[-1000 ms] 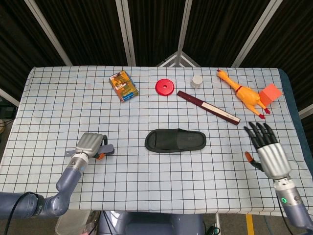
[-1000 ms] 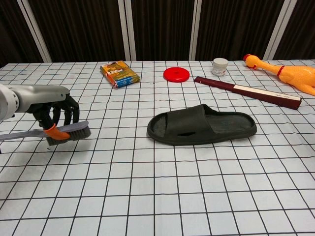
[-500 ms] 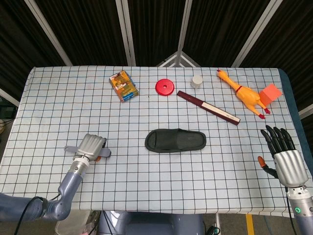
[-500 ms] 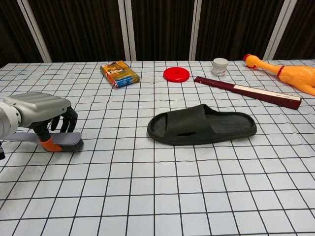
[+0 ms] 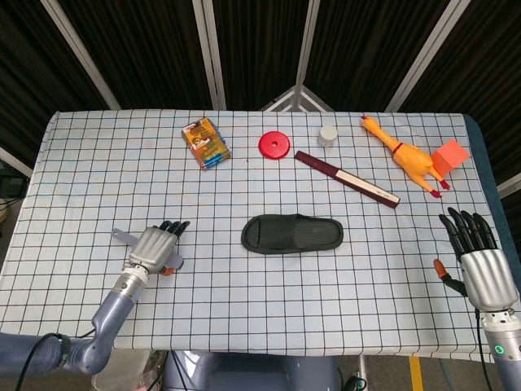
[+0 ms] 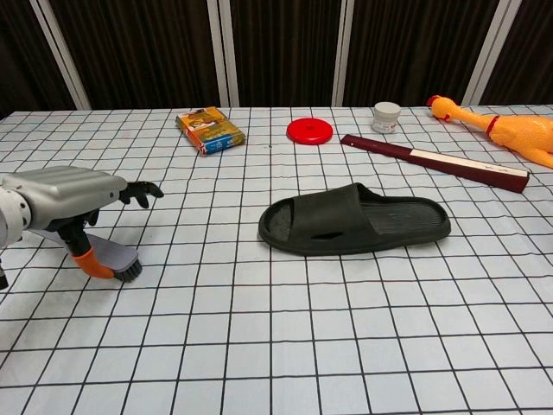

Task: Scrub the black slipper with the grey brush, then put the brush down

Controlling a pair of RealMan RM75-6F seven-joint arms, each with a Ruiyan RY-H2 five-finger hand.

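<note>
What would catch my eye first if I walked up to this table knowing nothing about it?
Probably the black slipper, lying alone in the middle of the checked tablecloth. Next, the metal left hand near the front left edge, fingers stretched out over a grey brush resting on the cloth. Then the bright yellow rubber chicken at the far right, beside an orange block.
</note>
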